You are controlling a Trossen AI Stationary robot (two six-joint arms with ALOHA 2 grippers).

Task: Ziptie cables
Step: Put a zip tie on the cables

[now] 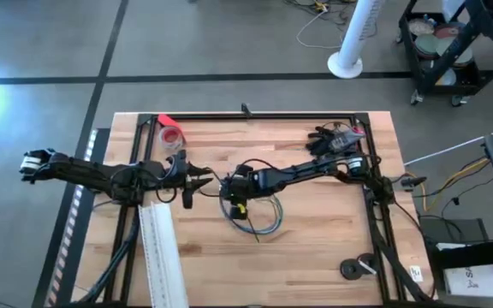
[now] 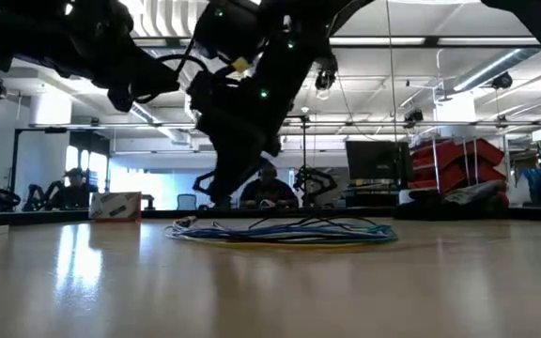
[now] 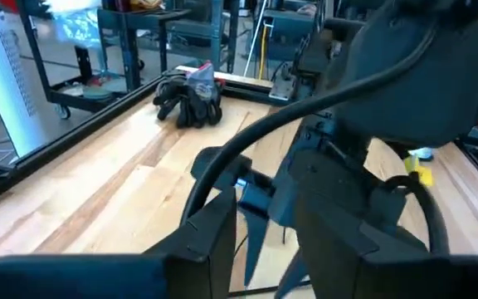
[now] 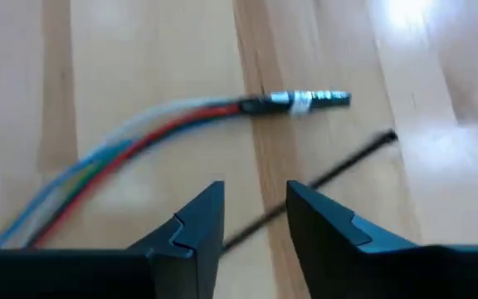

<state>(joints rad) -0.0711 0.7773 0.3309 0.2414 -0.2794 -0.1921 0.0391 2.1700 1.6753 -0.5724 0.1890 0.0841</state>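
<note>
1. The cables [image 1: 262, 218] lie in a loose coil on the counter [image 1: 315, 248], near its middle, just in front of where the two arms meet. In the low view the coil [image 2: 285, 231] rests flat, blue and green strands stacked in a shallow ring — probably gathered that way so one tie can close round the bunch.
2. The right gripper [image 1: 232, 190] reaches in from the right side and hangs over the coil's edge, pointing down. Its wrist view shows a bundle of coloured wires [image 4: 123, 149] ending in a metal plug [image 4: 305, 100], and a thin black strip [image 4: 322, 178] lying slantwise beside it — likely the zip tie, though I cannot be sure.
3. The right jaws stand a little apart, a narrow gap with nothing between them. They touch neither the wires nor the black strip, which passes just beyond the tips.
4. The left gripper [image 1: 197, 181] sits close to the right one, facing it. Its jaws are parted by a moderate gap and carry nothing; the right arm fills its wrist view.
5. A pair of black gloves [image 1: 332, 139] lies at the far right of the counter, a red tape roll [image 1: 171, 134] at the far left, and a white ruler [image 1: 163, 257] by the near edge, all well apart from the coil.
</note>
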